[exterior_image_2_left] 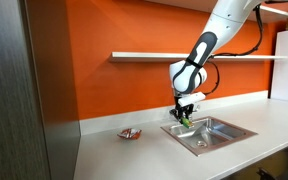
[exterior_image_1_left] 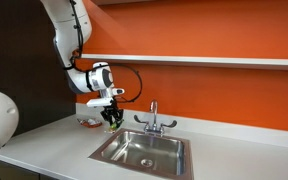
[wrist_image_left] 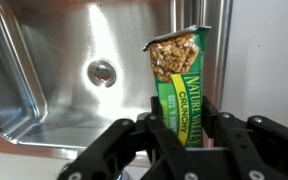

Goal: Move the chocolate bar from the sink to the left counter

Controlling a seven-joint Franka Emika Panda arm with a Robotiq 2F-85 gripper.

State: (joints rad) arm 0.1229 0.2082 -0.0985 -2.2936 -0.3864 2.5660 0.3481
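A Robotiq gripper (wrist_image_left: pixel 187 128) clamps its two jaws on the upper half of the chocolate bar (wrist_image_left: pixel 181 70) and holds the green packet slanting down, its free end out below the fingers. The bar hangs in the air over the rim of the sink (wrist_image_left: pixel 44 70), not on the basin floor. The round drain (wrist_image_left: pixel 101 71) lies bare below and beyond it.

On this evidence the lift out of the sink is done and the carry to the left counter (exterior_image_2_left: pixel 109 150) is the step in hand. The firm grip looks chosen to keep the flat packet from slipping on the way.

In both exterior views the arm reaches down over the sink's edge on that counter's side, with the gripper pointing down at a slight tilt. A red-and-white packet (exterior_image_2_left: pixel 130 133) lies on the counter beside the sink, well apart from the basin, so a set-down between the two appears to have room. Behind the sink stand the chrome faucet (exterior_image_1_left: pixel 154 122) and the orange wall (exterior_image_1_left: pixel 224 85).
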